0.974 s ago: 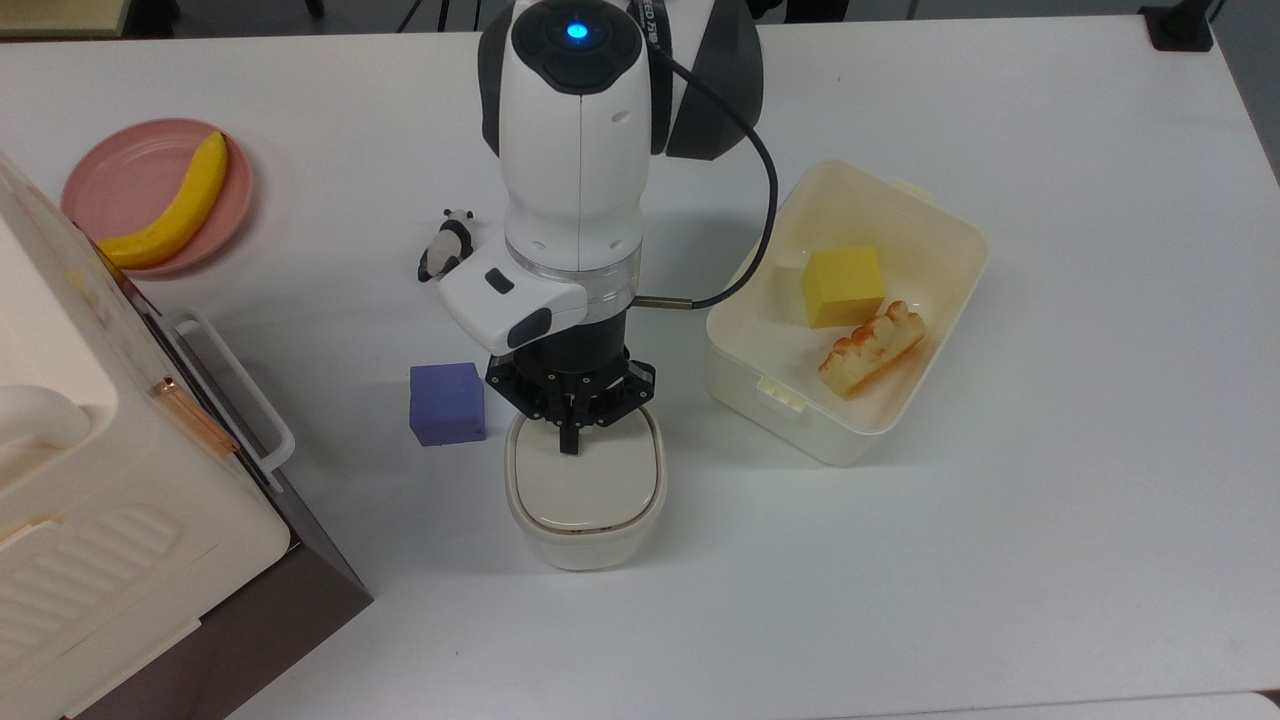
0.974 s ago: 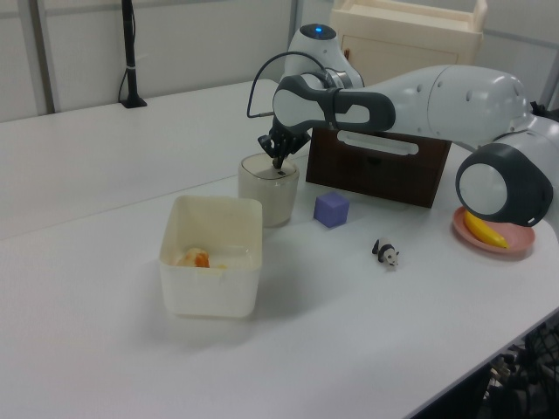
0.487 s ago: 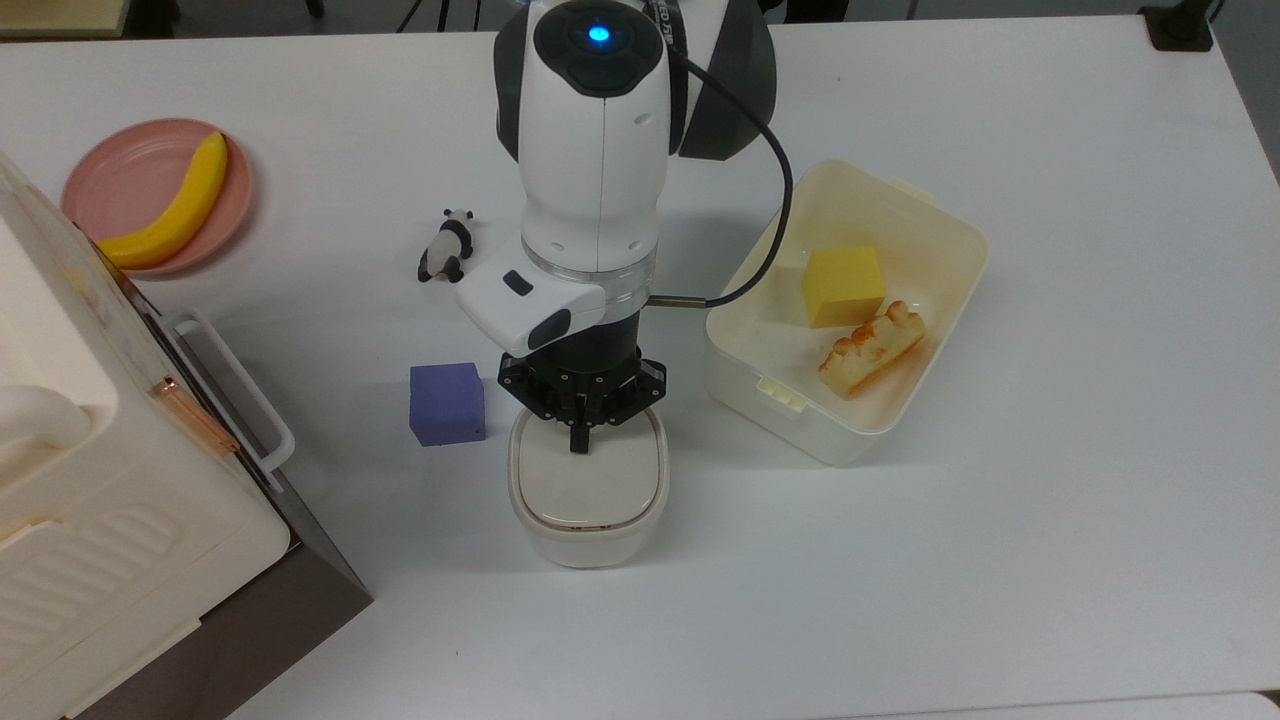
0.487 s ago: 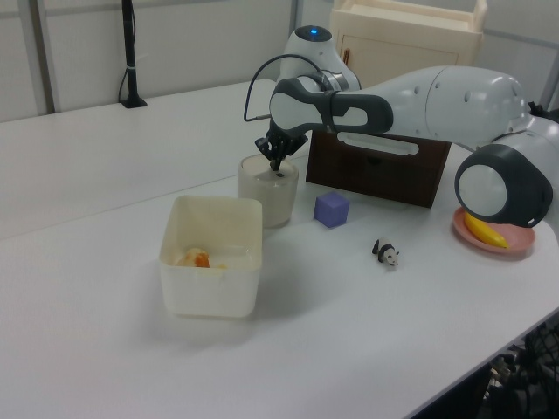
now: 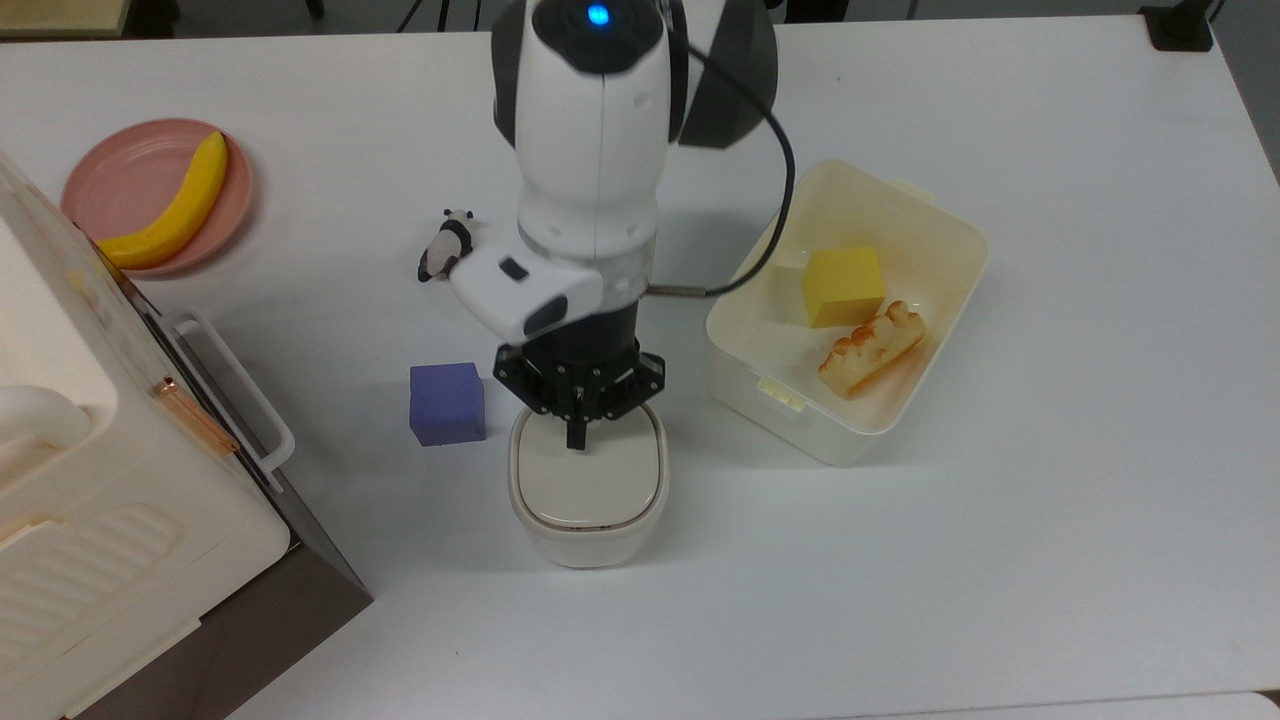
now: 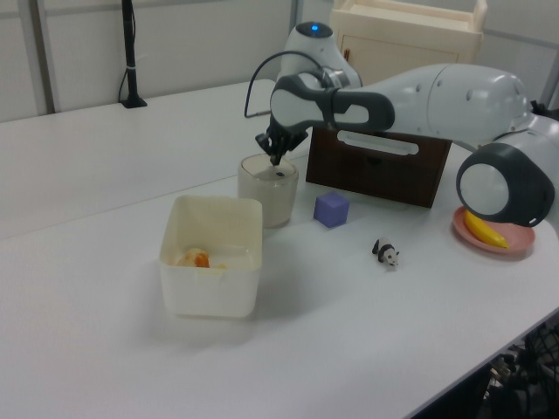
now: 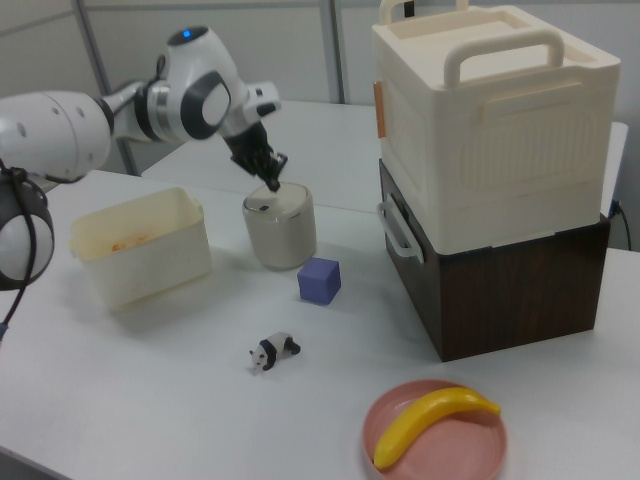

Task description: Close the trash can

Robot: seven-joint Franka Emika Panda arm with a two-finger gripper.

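Observation:
The trash can (image 5: 588, 500) (image 6: 268, 188) (image 7: 281, 230) is a small cream-white rounded-square bin with its beige lid lying flat on top. It stands upright mid-table beside a purple cube (image 5: 446, 403). My gripper (image 5: 577, 436) (image 6: 276, 160) (image 7: 273, 183) hangs just over the lid's rear edge, pointing down, its black fingers pressed together with nothing between them. In the left view and the right view the tips sit slightly above the lid rather than on it.
A cream food box (image 5: 930, 250) holding a yellow block (image 5: 843, 286) and bread stands at the top view's right. A toy panda (image 5: 444, 247), a pink plate (image 5: 125, 170) with a banana (image 5: 175, 207), and a big white appliance (image 5: 90, 500) on a brown base lie at the top view's left.
The gripper has lifted a little off the lid's rear edge. The lid stays flat and the trash can has not moved.

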